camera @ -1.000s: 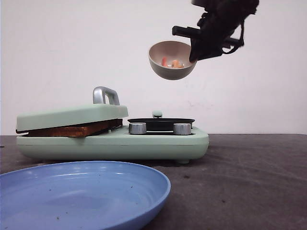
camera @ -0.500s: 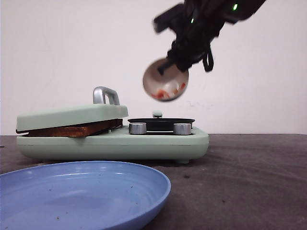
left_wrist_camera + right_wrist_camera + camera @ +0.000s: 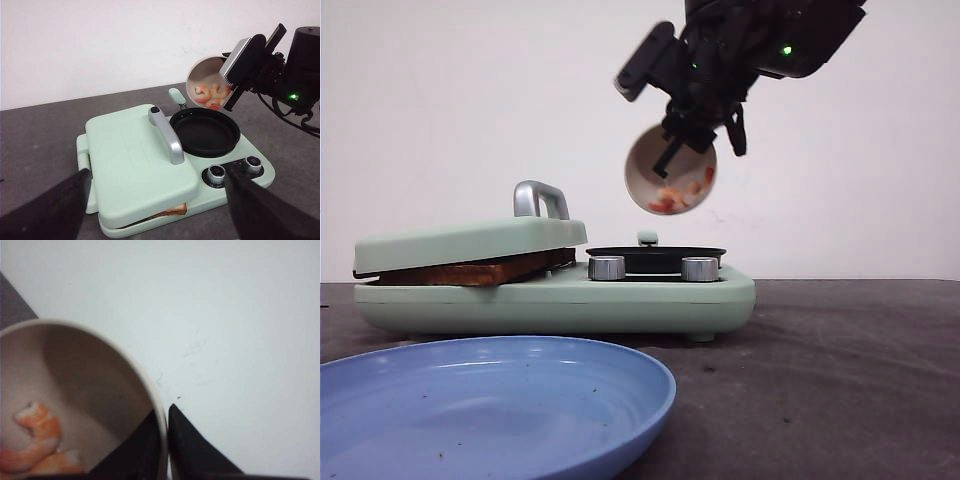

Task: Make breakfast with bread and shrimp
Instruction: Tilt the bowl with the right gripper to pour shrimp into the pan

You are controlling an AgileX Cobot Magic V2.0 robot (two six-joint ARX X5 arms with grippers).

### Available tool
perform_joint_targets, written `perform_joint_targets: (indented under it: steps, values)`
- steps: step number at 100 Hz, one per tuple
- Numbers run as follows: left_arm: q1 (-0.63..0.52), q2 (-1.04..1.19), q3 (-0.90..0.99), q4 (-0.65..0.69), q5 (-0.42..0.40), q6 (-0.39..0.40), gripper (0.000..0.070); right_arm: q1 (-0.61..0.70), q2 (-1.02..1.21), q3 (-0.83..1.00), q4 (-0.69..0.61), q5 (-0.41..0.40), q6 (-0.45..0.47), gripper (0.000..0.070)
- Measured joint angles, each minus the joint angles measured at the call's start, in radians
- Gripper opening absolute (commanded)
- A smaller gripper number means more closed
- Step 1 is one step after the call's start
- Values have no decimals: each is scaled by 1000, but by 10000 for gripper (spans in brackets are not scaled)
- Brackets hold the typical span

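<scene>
The right end effector (image 3: pixel 692 150) clamps the bowl (image 3: pixel 670 182) by its rim, tipped steeply over the black pan (image 3: pixel 205 132) so the shrimp (image 3: pixel 212 96) slide out; the left end effector (image 3: pixel 155 210) is spread, idle.

A smooth, matt beige bowl (image 3: pixel 671 182) is pinched at its rim between matt black fingers (image 3: pixel 192 450). Glossy shrimp (image 3: pixel 212 96) are seen inside. Below the fingers, a matt black pan (image 3: pixel 205 132), brushed-metal handle (image 3: pixel 166 135) and satin mint casing (image 3: pixel 560 298) are shown.
</scene>
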Motion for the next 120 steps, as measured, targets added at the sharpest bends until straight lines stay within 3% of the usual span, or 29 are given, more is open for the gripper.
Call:
perform_joint_targets:
  steps: [55,103,120]
  values:
    - [0,-68,0,-25,21,32,468,45,0,0,182,61,-273,0]
    - [-2,-98,0,-25,44,50,468,76,0,0,381,78,-415,0]
    - [-2,-98,0,-25,44,51,468,76,0,0,346,97,-410,0]
